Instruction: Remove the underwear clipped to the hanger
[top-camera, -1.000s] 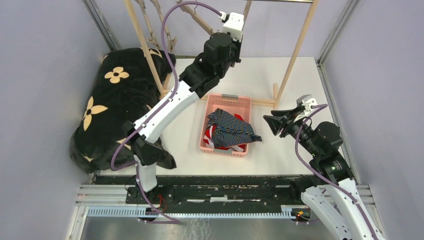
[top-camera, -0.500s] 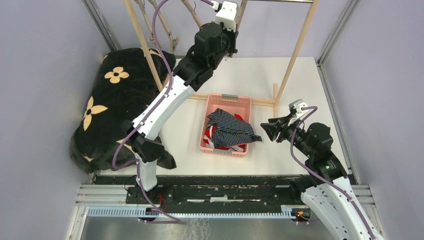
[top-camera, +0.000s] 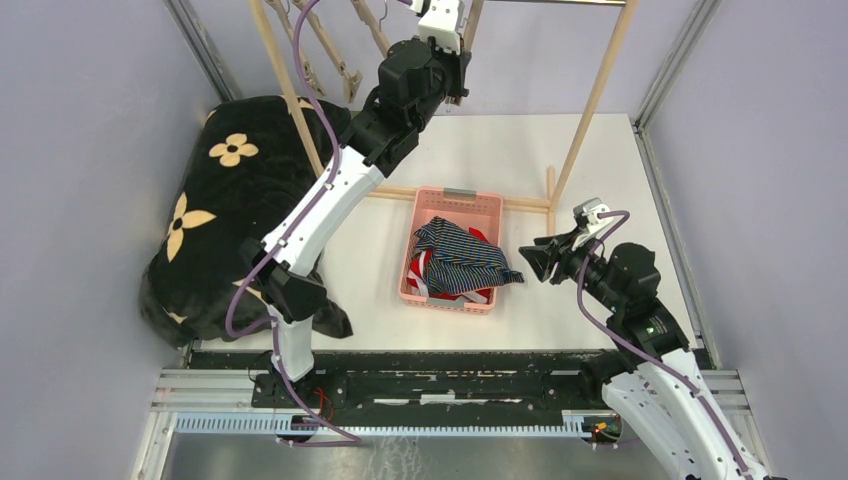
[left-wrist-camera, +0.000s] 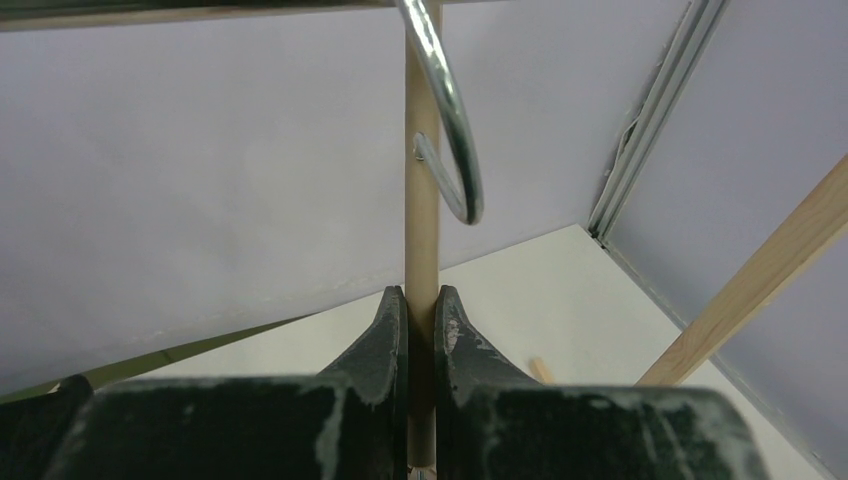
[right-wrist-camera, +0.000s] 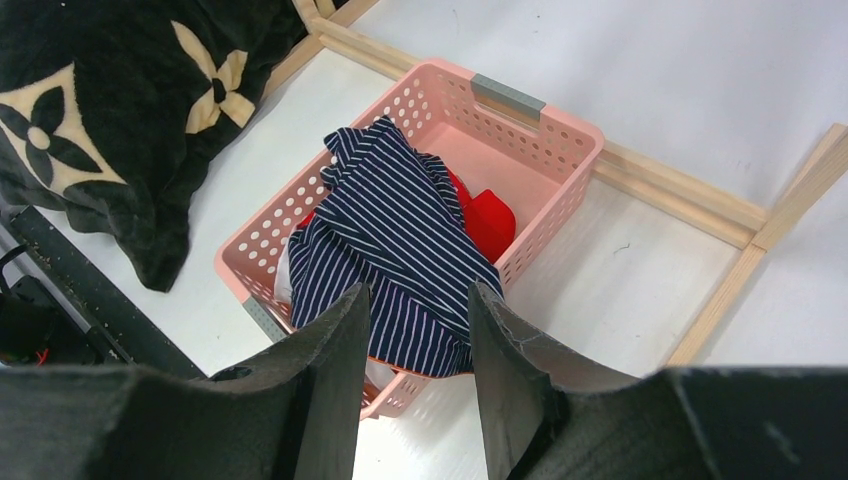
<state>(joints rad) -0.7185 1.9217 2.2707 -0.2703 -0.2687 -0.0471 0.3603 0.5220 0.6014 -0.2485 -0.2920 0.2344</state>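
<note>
The dark blue striped boxers (top-camera: 458, 258) lie heaped in the pink basket (top-camera: 458, 197) on the table, also in the right wrist view (right-wrist-camera: 400, 250). The red briefs (right-wrist-camera: 490, 220) show under them. The grey-and-white striped briefs are hidden. My left gripper (left-wrist-camera: 421, 305) is raised high at the back and shut on the wooden bar of the hanger (left-wrist-camera: 421, 230), whose metal hook (left-wrist-camera: 455, 120) curls just above the fingers. No cloth shows on the hanger. My right gripper (right-wrist-camera: 415, 300) is open and empty, hovering to the right of the basket (right-wrist-camera: 540, 130) and pointing at it.
A black blanket with tan flowers (top-camera: 225, 200) lies at the left, also in the right wrist view (right-wrist-camera: 110, 120). A wooden rack frame (top-camera: 595, 95) stands at the back, with its base rails (right-wrist-camera: 690, 195) on the table behind the basket. Purple walls enclose the table.
My left arm has lifted and swung toward the back left with the hanger bar in its jaws. My right gripper has come down slightly.
</note>
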